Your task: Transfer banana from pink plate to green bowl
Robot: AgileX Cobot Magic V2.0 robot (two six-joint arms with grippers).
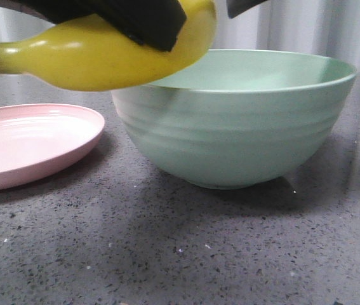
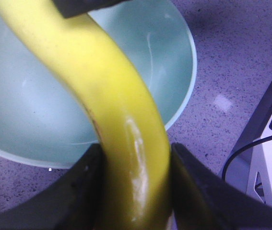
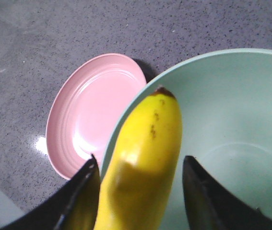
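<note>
- The banana [image 1: 97, 57] is glossy bright yellow, with small dark specks and a brown tip.
- In the front view it lies almost level in the upper left of the frame, over the green bowl [image 1: 237, 127] rim, narrow end pointing left.
- The pink plate [image 1: 27, 143] sits bare at left.
- Left gripper [image 2: 136, 191] fingers are clamped on the banana; right gripper [image 3: 140, 191] fingers stand beside it, contact unclear.

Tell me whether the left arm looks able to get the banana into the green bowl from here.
Likely yes: the left end effector holds the banana over the green bowl, its mouth open, with nothing visible between them.
</note>
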